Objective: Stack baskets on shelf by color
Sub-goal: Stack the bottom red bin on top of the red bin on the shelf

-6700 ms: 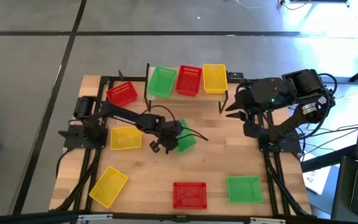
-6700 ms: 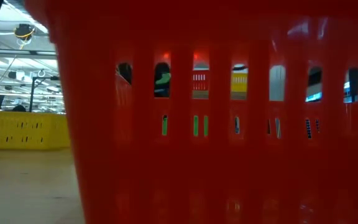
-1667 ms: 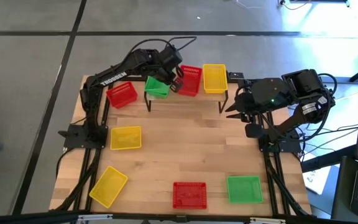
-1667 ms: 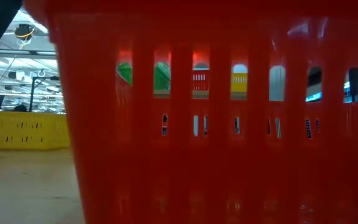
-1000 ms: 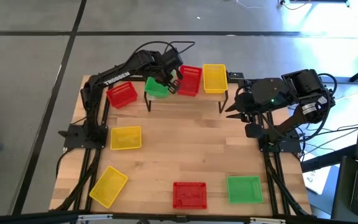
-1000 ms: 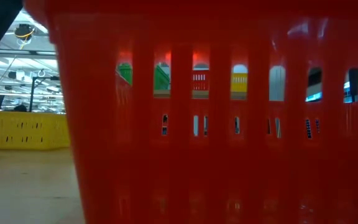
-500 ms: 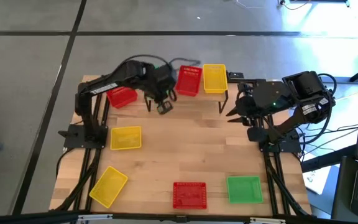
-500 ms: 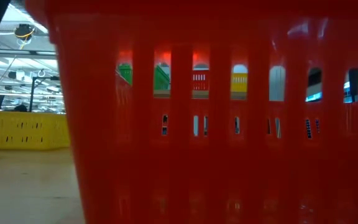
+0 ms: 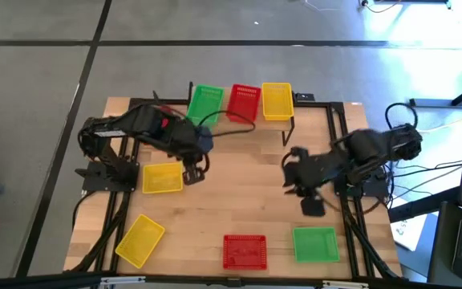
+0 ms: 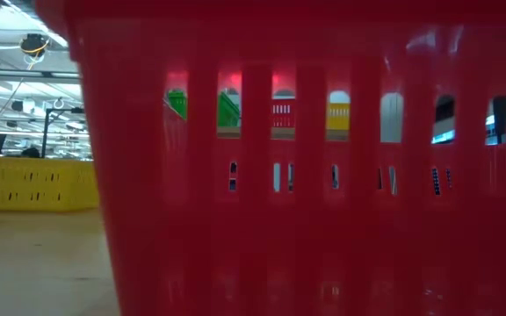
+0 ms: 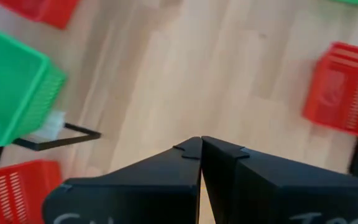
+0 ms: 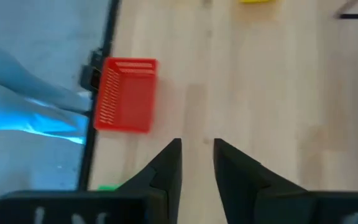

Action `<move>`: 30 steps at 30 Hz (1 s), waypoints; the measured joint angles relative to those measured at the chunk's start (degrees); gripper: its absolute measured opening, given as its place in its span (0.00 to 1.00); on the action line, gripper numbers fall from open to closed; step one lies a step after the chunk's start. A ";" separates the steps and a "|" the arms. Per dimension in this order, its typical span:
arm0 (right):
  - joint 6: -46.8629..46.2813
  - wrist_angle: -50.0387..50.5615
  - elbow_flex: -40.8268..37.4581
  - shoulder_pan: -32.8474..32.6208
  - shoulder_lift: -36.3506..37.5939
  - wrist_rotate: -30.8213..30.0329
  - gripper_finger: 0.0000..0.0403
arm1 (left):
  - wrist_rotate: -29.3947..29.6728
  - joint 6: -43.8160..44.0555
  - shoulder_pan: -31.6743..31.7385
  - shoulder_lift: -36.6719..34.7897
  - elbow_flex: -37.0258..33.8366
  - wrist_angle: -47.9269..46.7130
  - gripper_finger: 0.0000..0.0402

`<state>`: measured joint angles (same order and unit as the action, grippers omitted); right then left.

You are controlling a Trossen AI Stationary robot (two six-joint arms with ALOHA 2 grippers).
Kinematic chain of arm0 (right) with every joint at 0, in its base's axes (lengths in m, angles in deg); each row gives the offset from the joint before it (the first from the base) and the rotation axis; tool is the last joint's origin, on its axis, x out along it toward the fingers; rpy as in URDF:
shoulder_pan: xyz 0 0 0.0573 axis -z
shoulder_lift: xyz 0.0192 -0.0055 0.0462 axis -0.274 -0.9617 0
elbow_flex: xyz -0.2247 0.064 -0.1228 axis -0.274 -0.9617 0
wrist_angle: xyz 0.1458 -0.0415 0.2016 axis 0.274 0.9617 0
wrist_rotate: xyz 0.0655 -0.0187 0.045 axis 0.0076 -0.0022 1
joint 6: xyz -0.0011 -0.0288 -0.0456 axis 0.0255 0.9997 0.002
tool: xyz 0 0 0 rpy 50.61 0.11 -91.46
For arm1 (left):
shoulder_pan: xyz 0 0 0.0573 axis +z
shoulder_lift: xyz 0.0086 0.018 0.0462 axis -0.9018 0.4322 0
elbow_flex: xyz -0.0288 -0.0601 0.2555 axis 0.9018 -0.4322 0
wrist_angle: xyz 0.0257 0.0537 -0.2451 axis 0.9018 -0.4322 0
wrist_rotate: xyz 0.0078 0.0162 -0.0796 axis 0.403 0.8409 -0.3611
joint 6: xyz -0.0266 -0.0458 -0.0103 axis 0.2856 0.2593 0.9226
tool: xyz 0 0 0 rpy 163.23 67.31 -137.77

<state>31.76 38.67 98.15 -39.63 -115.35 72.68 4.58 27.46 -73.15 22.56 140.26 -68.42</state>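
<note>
While the wooden table [image 9: 239,193] lies bare at centre, baskets line its edges; left gripper [image 9: 192,174] pressed together, right gripper [image 9: 311,205] parted, both empty.

Green [image 9: 207,102], red [image 9: 244,101], yellow baskets [image 9: 277,100] atop shelf [image 9: 293,122]

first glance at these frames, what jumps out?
Green, red and yellow baskets sit in a row on the shelf at the table's far edge. The left gripper, shut and empty, hangs beside a yellow table basket; the right gripper, open, hovers above bare table.
</note>
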 joint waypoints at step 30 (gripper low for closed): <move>-5.29 -49.22 -42.60 -5.98 -0.64 6.74 0.22 | 6.52 12.32 -12.00 -1.67 0.00 2.18 0.00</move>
<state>26.47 -10.55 55.55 -45.62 -115.99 79.42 11.10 39.78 -85.14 20.89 140.26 -66.25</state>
